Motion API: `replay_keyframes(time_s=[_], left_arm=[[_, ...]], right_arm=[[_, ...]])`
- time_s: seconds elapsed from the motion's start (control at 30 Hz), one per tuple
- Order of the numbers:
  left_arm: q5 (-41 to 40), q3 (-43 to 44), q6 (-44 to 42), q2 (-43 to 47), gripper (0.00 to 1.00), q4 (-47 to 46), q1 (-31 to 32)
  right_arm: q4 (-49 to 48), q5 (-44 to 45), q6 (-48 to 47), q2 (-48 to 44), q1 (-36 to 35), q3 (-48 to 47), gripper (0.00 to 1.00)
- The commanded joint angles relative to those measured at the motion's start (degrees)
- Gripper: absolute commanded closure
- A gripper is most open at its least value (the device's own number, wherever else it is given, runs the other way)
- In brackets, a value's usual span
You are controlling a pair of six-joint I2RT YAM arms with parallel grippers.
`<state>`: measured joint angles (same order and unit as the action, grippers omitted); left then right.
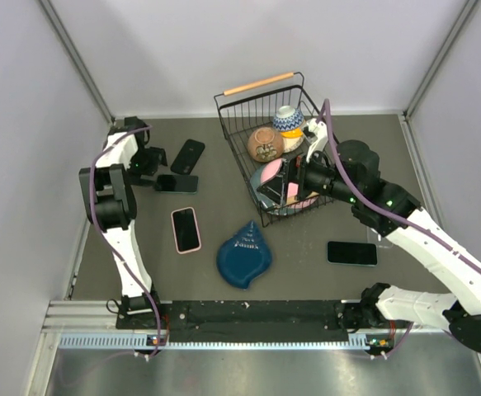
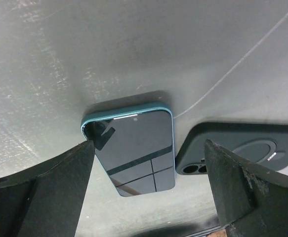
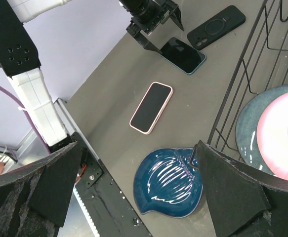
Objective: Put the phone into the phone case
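At the far left of the surface (image 1: 223,194), my left gripper (image 2: 148,143) stands wide. Its two fingers (image 2: 45,197) frame a teal-edged phone (image 2: 134,150) that lies screen up, with nothing holding it. I cannot tell from any view whether a fingertip touches the phone's edge.

Just beside it lies the black phone case (image 2: 242,153), back up, with its ring and camera cutout showing. A finger and the frame edge cut off one end of it. From above the case and phone look close, but I cannot say they touch.

Nearer the arms a pink-edged phone (image 1: 186,229) lies apart from both, with a blue shell-shaped dish (image 1: 244,256) beyond it.

My right gripper (image 3: 138,148) is spread wide and empty above the wire basket (image 1: 259,83). From above, its dark fingers merge with the wires. The pink plate (image 3: 282,138) is cropped at the frame edge in the wrist view. A brown bowl (image 1: 266,143) and a patterned bowl (image 1: 289,120) sit in the basket. Another phone (image 1: 351,252) lies by the right arm.
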<state>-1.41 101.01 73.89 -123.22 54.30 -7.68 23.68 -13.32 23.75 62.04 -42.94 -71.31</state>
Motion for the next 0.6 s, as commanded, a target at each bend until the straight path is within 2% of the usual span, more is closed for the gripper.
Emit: replay_keyframes(time_s=[0.0, 0.57], left_arm=[[-1.49, 2.52, 3.54, -2.11, 0.04, 3.53, -0.14], [-4.13, 3.32, 4.95, -4.14, 0.04, 8.01, 0.30]], right_arm=[[-0.74, 1.46, -1.69, -0.52, 0.31, -2.69, 0.01], [-0.13, 2.42, -2.30, -0.52, 0.40, -3.13, 0.01]])
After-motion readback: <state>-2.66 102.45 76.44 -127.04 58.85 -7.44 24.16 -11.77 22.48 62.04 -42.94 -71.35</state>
